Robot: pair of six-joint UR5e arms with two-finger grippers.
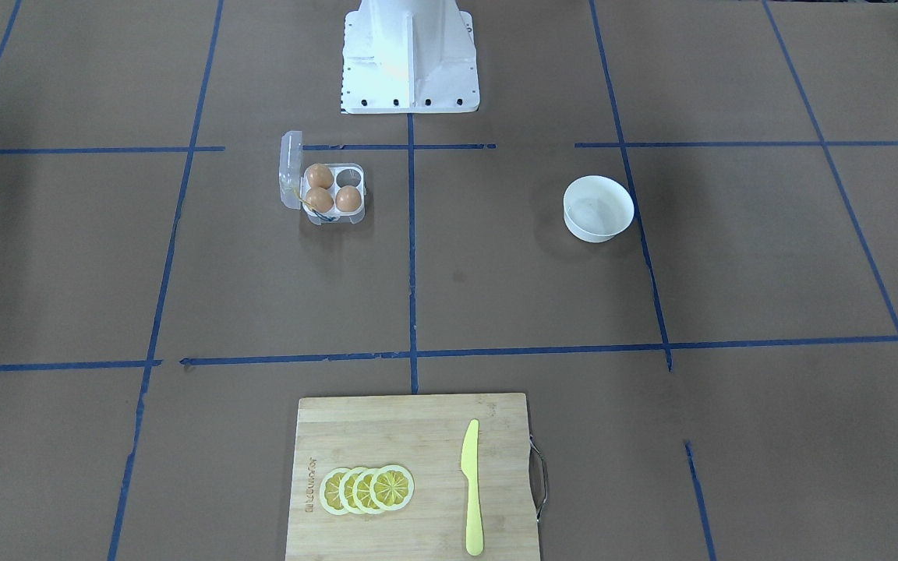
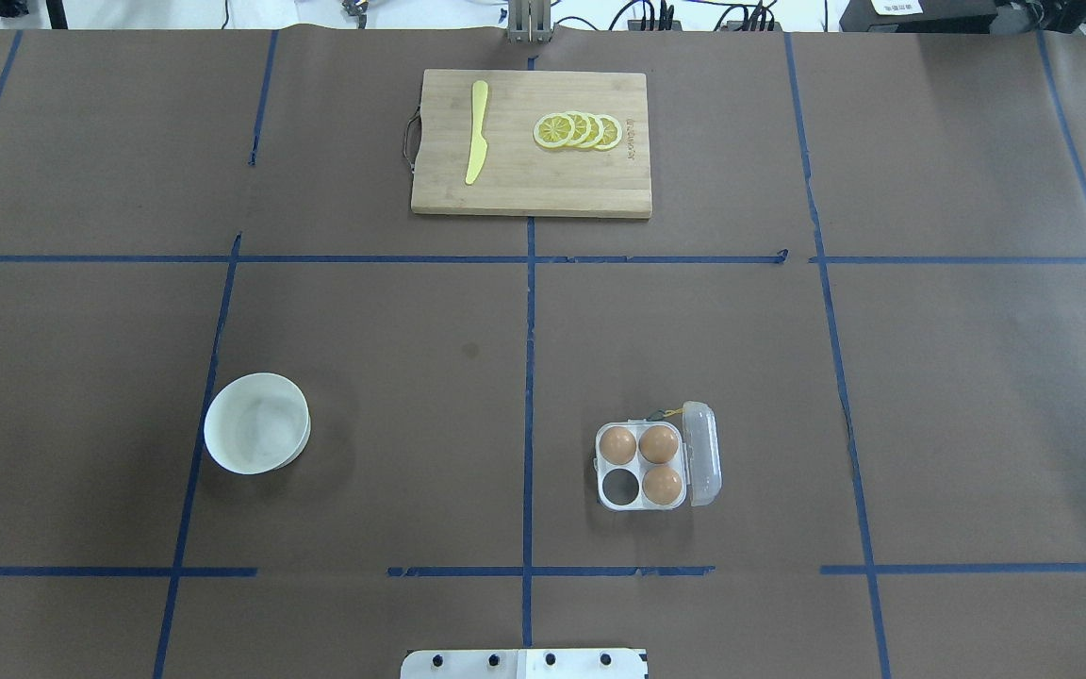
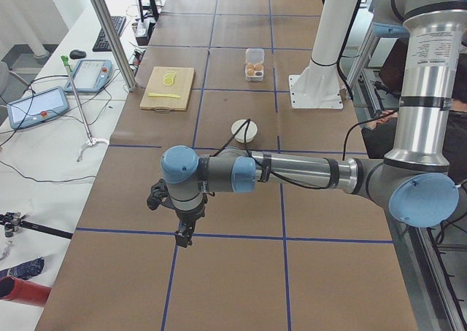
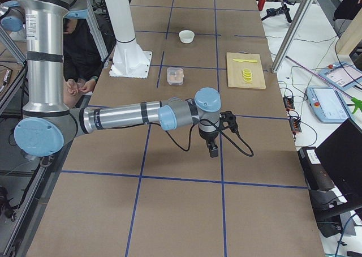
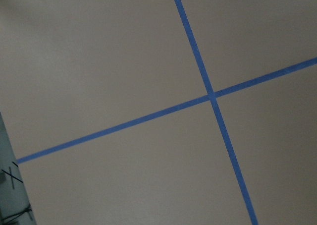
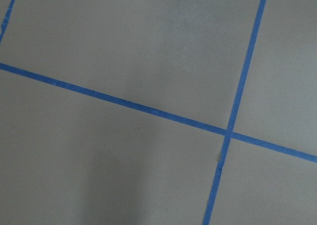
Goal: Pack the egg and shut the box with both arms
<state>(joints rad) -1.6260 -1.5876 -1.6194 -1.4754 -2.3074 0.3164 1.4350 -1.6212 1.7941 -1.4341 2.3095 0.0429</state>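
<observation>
The clear egg carton [image 2: 639, 505] stands on the table's right half with its lid [image 2: 701, 453] swung open to the right. Three alike brown eggs [image 2: 658, 443] sit in its cups and one cup [image 2: 620, 484] is empty; I cannot tell which is the task's egg. It also shows in the front view [image 1: 362, 191]. My left gripper [image 3: 181, 236] hangs over the table's left end, far from the carton. My right gripper [image 4: 213, 150] hangs over the right end. Both show only in side views, so I cannot tell if they are open or shut.
A white bowl [image 2: 256, 436] sits on the left half and looks empty. A wooden cutting board [image 2: 532, 189] at the far edge carries a yellow knife [image 2: 477, 143] and lemon slices [image 2: 579, 131]. The white pedestal [image 1: 408, 58] stands at the near edge. Both wrist views show brown paper and blue tape, and the left one also the table's edge and cables beyond it.
</observation>
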